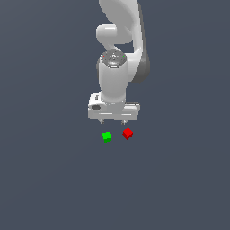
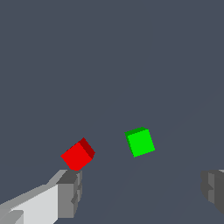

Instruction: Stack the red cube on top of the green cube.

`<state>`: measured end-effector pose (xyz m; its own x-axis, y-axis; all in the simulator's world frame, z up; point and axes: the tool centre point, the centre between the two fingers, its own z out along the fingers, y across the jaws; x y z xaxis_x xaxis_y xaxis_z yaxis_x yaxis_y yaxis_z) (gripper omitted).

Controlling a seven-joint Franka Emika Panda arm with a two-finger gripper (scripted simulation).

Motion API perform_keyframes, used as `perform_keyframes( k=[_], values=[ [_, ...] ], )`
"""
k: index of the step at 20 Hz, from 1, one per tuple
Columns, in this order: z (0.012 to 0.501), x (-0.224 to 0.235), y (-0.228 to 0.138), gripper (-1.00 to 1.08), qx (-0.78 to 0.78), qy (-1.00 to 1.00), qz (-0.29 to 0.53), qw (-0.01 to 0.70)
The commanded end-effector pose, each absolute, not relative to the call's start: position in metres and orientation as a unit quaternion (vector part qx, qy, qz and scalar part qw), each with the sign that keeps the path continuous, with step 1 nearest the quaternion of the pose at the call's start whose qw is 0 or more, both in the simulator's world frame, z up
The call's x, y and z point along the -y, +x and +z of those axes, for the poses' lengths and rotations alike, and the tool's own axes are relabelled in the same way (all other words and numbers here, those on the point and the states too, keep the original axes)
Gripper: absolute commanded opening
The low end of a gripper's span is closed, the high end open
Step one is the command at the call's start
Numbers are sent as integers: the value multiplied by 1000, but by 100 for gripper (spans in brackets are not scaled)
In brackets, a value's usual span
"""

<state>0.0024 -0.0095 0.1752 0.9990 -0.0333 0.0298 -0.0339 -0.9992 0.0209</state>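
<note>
The red cube (image 1: pixel 127 134) rests on the dark grey floor, toward the exterior view's right of the green cube (image 1: pixel 107 137), with a small gap between them. My white gripper (image 1: pixel 113 121) hovers above and just behind both cubes, open, with nothing between its fingers. In the wrist view the red cube (image 2: pixel 78 154) lies close to one grey fingertip (image 2: pixel 70 192), while the green cube (image 2: pixel 140 142) sits between the two fingers' lines, further out. The other fingertip (image 2: pixel 213 189) shows at the frame's edge.
A plain dark grey floor (image 1: pixel 54 179) stretches all around the cubes. The white arm (image 1: pixel 119 40) rises behind the gripper.
</note>
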Motion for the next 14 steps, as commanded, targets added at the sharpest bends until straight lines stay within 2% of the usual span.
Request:
perform_keyframes(
  k=[1, 14],
  values=[
    [175, 9, 2, 100, 17, 1000, 15, 11],
    [150, -11, 1, 100, -61, 998, 11, 8]
  ],
)
